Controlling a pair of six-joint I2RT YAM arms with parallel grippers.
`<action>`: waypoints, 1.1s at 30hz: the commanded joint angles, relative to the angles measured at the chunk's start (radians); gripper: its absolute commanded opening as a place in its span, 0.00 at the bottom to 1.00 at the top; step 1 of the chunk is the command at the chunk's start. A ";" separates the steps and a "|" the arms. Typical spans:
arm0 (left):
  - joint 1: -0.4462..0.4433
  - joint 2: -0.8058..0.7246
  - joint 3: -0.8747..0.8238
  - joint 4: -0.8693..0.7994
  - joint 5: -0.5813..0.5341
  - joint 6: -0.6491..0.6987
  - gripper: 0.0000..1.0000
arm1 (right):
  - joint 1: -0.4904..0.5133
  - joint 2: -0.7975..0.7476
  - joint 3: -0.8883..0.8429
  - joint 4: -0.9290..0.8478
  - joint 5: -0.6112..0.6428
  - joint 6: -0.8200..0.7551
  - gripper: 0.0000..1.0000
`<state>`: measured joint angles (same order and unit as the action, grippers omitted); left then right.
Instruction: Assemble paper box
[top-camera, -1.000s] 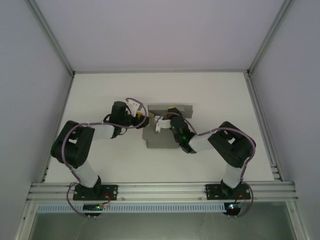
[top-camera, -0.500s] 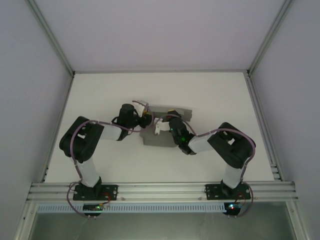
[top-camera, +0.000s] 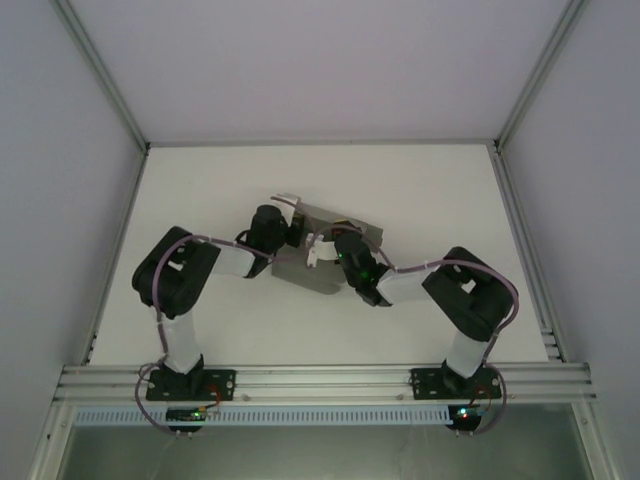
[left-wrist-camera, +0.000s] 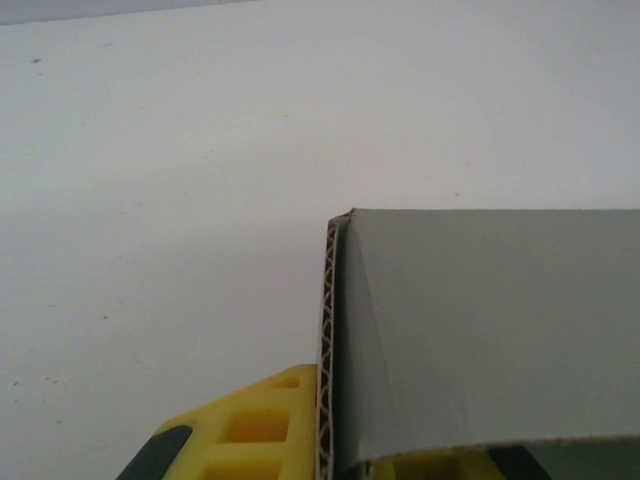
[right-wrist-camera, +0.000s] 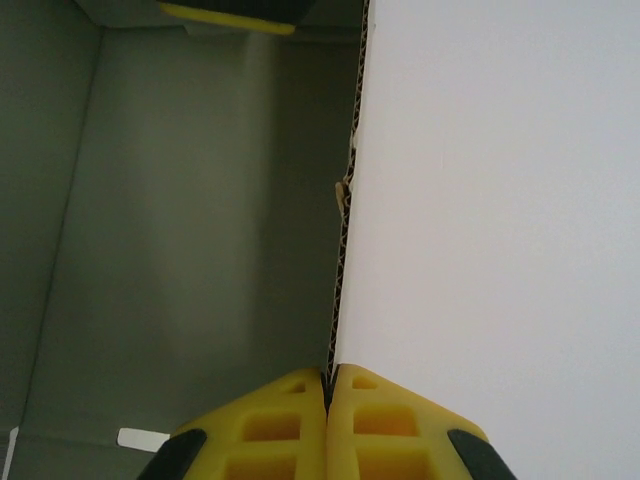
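The paper box (top-camera: 298, 264) is grey corrugated cardboard, partly folded, lying skewed at the middle of the table between both arms. My left gripper (top-camera: 293, 232) is at its left end. In the left wrist view the left gripper (left-wrist-camera: 345, 432) is shut on an upright wall of the paper box (left-wrist-camera: 500, 330), one yellow finger (left-wrist-camera: 265, 425) pressed against the wall's corrugated edge. My right gripper (top-camera: 325, 243) sits over the box's middle. In the right wrist view the right gripper (right-wrist-camera: 328, 378) pinches a thin cardboard wall (right-wrist-camera: 345, 230), with the box's grey inside (right-wrist-camera: 180, 220) to its left.
The white table (top-camera: 200, 190) is walled in by pale panels with aluminium posts at the sides and back. An aluminium rail (top-camera: 320, 380) carrying both arm bases runs along the near edge. Open table surface (left-wrist-camera: 150, 200) lies left of the box.
My left arm swung right to the box and its jaws closed on the left wall. The box has turned and shifted slightly. The right gripper kept its grip.
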<state>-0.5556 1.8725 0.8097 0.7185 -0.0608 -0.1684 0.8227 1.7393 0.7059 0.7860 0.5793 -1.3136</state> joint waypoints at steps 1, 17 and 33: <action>0.002 0.041 0.018 -0.056 -0.301 -0.089 0.00 | 0.012 -0.010 -0.014 -0.177 -0.015 0.062 0.00; -0.023 0.038 0.008 -0.120 -0.403 -0.136 0.39 | 0.014 0.013 0.001 -0.198 0.001 0.122 0.00; 0.001 0.045 0.086 -0.125 -0.247 -0.135 0.07 | -0.004 -0.015 0.020 -0.273 -0.074 0.175 0.03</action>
<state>-0.6018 1.9041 0.8600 0.6407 -0.2695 -0.2916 0.8280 1.7294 0.7391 0.7036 0.5426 -1.1908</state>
